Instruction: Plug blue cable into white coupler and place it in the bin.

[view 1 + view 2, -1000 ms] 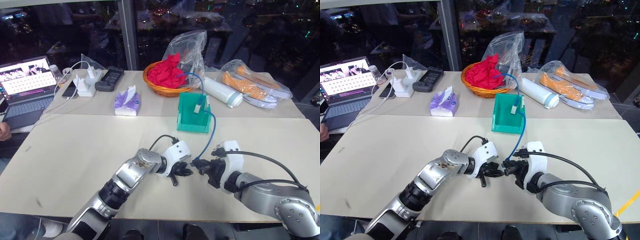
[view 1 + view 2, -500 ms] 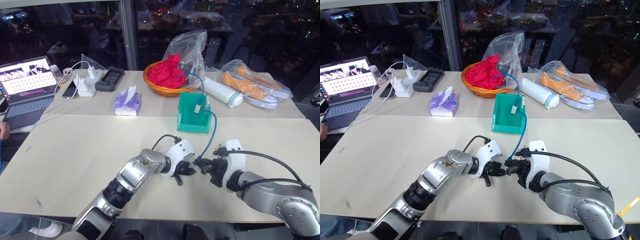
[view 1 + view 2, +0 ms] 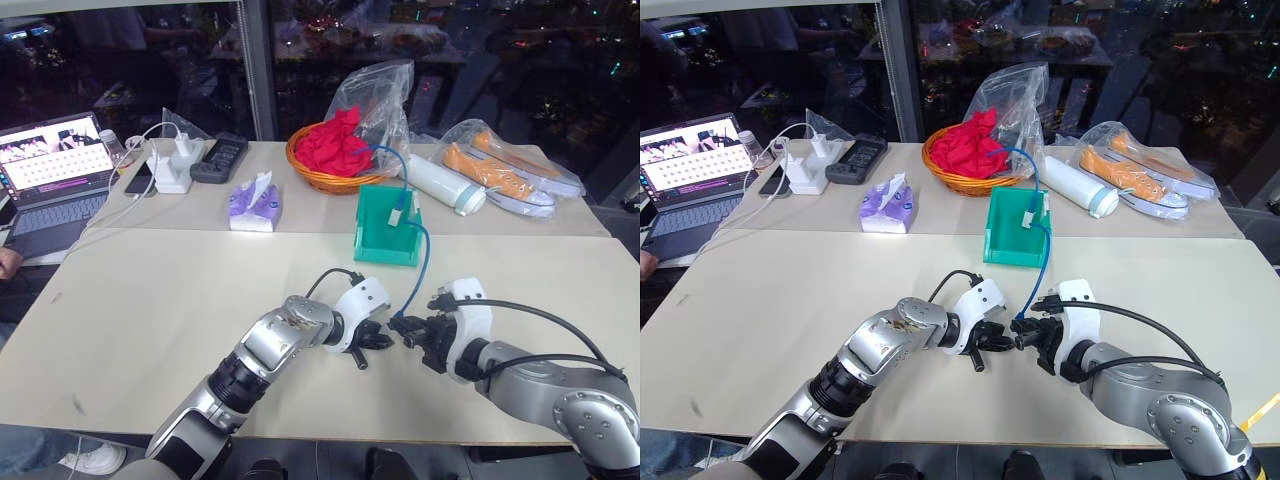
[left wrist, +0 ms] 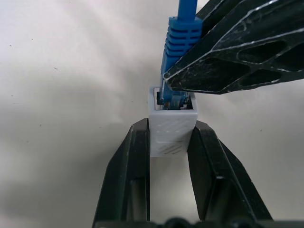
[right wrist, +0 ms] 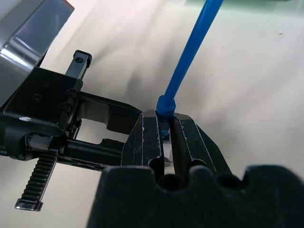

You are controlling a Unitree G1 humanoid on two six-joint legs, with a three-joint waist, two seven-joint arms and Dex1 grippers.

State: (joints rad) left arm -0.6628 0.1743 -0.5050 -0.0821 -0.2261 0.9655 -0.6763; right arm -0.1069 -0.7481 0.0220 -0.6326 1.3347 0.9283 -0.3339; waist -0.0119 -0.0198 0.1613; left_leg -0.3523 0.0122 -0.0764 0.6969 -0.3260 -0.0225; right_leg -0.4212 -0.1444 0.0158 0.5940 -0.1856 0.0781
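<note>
Blue cable (image 4: 176, 57) meets the white coupler (image 4: 172, 127) low over the near part of the table (image 3: 180, 310) — its ribbed plug boot enters the coupler's dark socket opening, with part of the plug visible above the rim. The left gripper (image 4: 171, 137) clamps the coupler between its two black fingers (image 4: 137, 171), one on each side of the little block. The right gripper (image 5: 164, 137) is closed tight on the cable's plug end, the blue cord rising out from between its fingers. In the head views the two grippers stand tip to tip at the table's middle front, left gripper (image 3: 372, 340) and right gripper (image 3: 408, 330) nearly touching.

From the right gripper the cable climbs away in a curve to the bin (image 3: 385, 245), the teal box that stands farther back on the table; the cord runs over its taller wall and its far plug hangs inside against the wall. Behind the bin sit an orange wicker basket (image 3: 335, 175) with red cloth, a clear plastic bag (image 3: 385, 95) and a white roll (image 3: 440, 185) on its side — to the far left, a laptop (image 3: 50, 175) and white chargers (image 3: 172, 165)
</note>
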